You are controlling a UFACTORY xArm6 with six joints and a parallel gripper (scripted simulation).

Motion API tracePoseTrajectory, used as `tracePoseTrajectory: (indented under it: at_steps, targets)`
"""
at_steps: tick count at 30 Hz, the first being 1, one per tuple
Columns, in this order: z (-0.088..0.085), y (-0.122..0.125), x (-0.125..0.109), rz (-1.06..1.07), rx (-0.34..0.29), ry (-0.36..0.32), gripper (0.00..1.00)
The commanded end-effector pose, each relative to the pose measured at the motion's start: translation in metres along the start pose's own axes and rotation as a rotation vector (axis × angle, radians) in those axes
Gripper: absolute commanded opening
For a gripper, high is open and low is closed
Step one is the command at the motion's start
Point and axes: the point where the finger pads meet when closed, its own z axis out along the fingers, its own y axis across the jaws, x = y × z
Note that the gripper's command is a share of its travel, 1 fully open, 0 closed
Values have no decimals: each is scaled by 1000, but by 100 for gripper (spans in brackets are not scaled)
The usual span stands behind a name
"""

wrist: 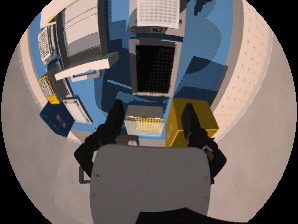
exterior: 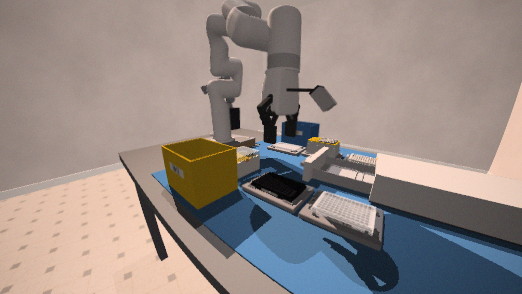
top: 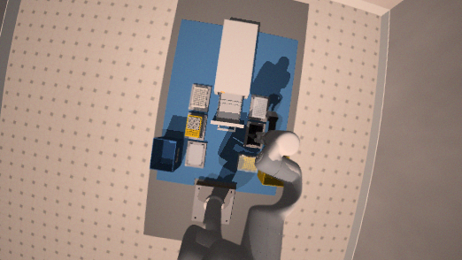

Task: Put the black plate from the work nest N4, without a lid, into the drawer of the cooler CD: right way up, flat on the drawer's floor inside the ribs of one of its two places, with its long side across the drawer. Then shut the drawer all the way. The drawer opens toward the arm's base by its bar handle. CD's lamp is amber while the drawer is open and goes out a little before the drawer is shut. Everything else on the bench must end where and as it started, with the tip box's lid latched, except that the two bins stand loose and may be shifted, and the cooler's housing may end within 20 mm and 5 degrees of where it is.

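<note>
Top: black ribbed well plate [top: 254, 133] lies in its grey nest beside the white cooler's open drawer [top: 230, 110]; two bins, one blue [top: 165, 154], one yellow [top: 269, 179] | Exterior: black two-finger gripper [exterior: 278, 126] hangs above the bench, fingers spread wide, empty; yellow bin's label unreadable | Wrist: black plate ahead, beyond the fingertips.

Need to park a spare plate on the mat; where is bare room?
Bare blue mat lies near the exterior camera, before the clear plate's nest. Crowded between the yellow bin, black plate and open drawer.
</note>
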Motion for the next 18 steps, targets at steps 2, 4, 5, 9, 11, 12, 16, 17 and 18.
tracePoseTrajectory:
  at_steps: [2,4,5,9,11,12,16,17,18]
  targets:
    - [5,0,1,0,-2,4,100]
    - [8,0,1,0,-2,4,100]
    - [10,0,1,0,-2,4,100]
    - [17,1,1,0,-2,4,100]
    - [20,1,1,0,-2,4,100]
    - [22,1,1,0,-2,4,100]
    - [28,1,1,0,-2,4,100]
    - [30,1,1,0,-2,4,100]
    - [30,1,1,0,-2,4,100]
